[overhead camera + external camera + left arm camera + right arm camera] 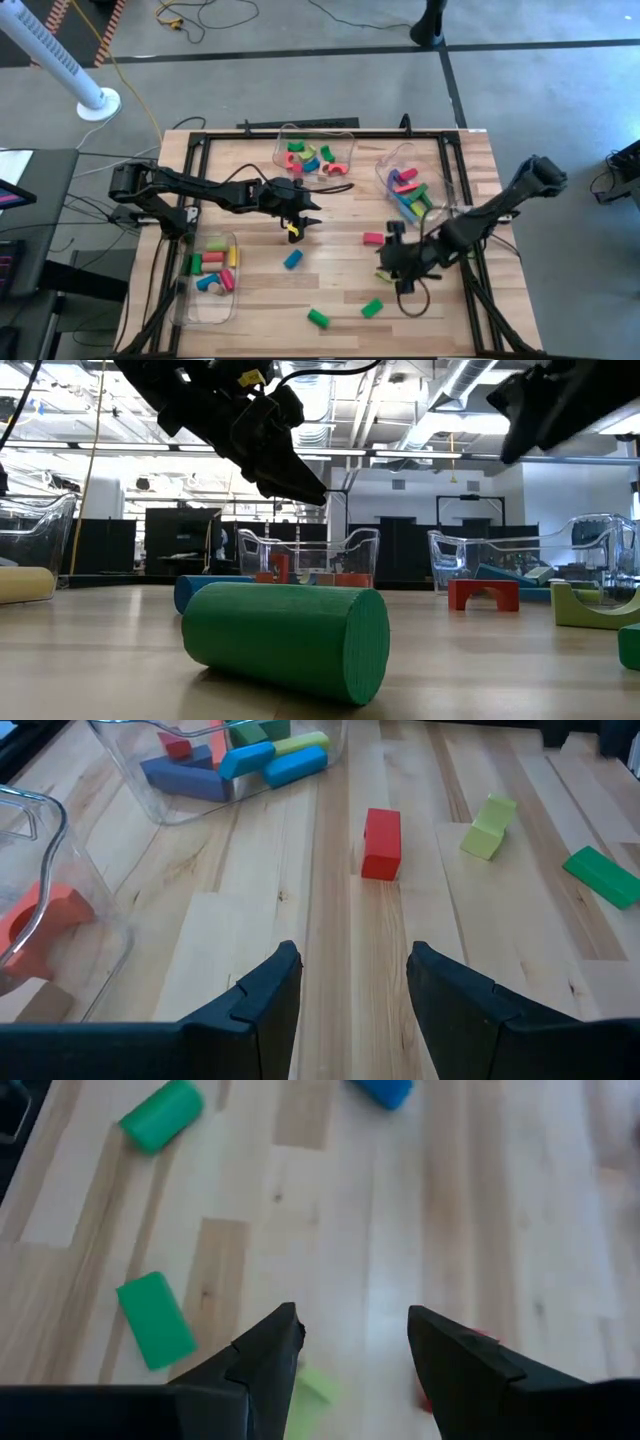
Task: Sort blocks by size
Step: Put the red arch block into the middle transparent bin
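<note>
Left gripper (305,218) and right gripper (392,262), jaws spread and empty, above tabletop (340,285); blocks (318,318) scattered.

Looks to me like robotics lab in industrial hall: grey concrete floor (300,30), exposed ceiling ducts (470,380), loose yellow cable (180,15), wooden worktable (340,290) on black frame.

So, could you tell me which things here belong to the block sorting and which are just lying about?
Belongs to the job:
- loose blocks on the table: green cylinder, blue cylinder, red block
- sorted blocks
- clear bins
- left gripper, right gripper, both open

Just lying about:
- white fan
- yellow cable
</note>
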### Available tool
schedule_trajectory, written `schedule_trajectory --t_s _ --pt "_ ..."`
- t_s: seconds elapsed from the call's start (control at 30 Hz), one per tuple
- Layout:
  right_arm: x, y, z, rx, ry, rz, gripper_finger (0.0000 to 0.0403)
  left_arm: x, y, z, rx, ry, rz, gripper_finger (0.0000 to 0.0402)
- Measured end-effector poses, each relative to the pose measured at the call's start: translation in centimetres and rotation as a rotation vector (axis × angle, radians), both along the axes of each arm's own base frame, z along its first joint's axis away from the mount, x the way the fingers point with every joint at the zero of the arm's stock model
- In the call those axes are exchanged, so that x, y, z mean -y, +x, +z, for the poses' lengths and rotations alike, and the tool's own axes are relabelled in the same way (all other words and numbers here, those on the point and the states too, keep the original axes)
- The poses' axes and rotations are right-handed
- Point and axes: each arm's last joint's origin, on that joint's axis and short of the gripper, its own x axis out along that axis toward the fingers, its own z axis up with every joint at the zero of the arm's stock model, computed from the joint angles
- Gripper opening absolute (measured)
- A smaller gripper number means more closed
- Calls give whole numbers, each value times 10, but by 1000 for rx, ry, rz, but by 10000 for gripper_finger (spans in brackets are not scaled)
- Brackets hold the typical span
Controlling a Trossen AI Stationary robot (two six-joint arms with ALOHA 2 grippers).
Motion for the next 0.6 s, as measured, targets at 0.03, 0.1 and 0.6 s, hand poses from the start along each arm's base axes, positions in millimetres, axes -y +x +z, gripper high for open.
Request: schedule_trajectory --t_s 0.03,0.1,0.6 --pt "-3 2 -6 -20 -8 1 218 0 0 0 0 0 0 175" --pt "-9 4 -16 -53 -16 -6 218 0 0 0 0 0 0 175" --pt "4 -1 -41 -189 -154 -235 218 0 0 0 0 0 0 176"
